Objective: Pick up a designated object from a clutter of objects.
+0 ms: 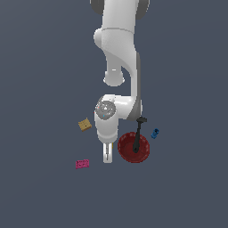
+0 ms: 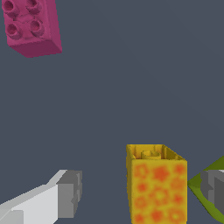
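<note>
The designated object, a small orange-yellow brick (image 2: 155, 186), stands upright between my fingers in the wrist view. My gripper (image 2: 140, 192) is open around it. One finger (image 2: 68, 192) stands well off one side of the brick and the other finger (image 2: 214, 188) is close to its other side; neither touches it. In the exterior view my gripper (image 1: 107, 153) points down, low over the floor beside the red bowl (image 1: 133, 148), and it hides the brick there.
A pink studded brick (image 2: 30, 26) lies apart from the gripper and also shows in the exterior view (image 1: 82, 164). A green piece (image 2: 204, 176) sits behind the near finger. A tan block (image 1: 84, 124), a black hammer (image 1: 139, 131) across the bowl and a blue piece (image 1: 154, 133) lie around.
</note>
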`<state>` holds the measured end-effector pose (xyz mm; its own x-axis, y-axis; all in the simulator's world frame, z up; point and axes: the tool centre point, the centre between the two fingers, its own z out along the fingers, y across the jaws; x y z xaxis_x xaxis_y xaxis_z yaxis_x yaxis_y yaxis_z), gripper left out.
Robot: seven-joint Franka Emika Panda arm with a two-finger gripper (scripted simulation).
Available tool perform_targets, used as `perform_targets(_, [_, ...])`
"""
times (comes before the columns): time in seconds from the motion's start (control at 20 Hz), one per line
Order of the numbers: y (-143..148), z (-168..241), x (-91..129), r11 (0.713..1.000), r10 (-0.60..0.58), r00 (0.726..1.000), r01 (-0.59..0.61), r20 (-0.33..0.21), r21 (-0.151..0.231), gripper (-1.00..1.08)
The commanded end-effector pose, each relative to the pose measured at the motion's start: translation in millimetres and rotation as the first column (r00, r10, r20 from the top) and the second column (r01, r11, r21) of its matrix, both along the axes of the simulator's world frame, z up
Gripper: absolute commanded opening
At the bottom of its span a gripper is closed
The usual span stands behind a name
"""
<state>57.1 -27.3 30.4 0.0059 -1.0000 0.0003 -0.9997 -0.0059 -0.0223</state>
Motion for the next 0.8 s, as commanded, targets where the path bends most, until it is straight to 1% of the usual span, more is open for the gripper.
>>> perform_targets(0.0, [2.7,-13.6,-8.0,1.000,0.004,1.000,-0.004,-0.023,0.000,-1.00])
perform_targets(0.45, [2.7,-13.6,-8.0,1.000,0.004,1.000,-0.004,-0.023,0.000,-1.00])
perform_targets(0.5, [-2.4,-5.6,-2.9,1.000,-0.003,1.000,0.003,-0.008,-0.002,-1.00])
perform_targets(0.75, [1.7,2.8,-1.5,1.000,-0.003,1.000,0.003,-0.008,-0.002,-1.00])
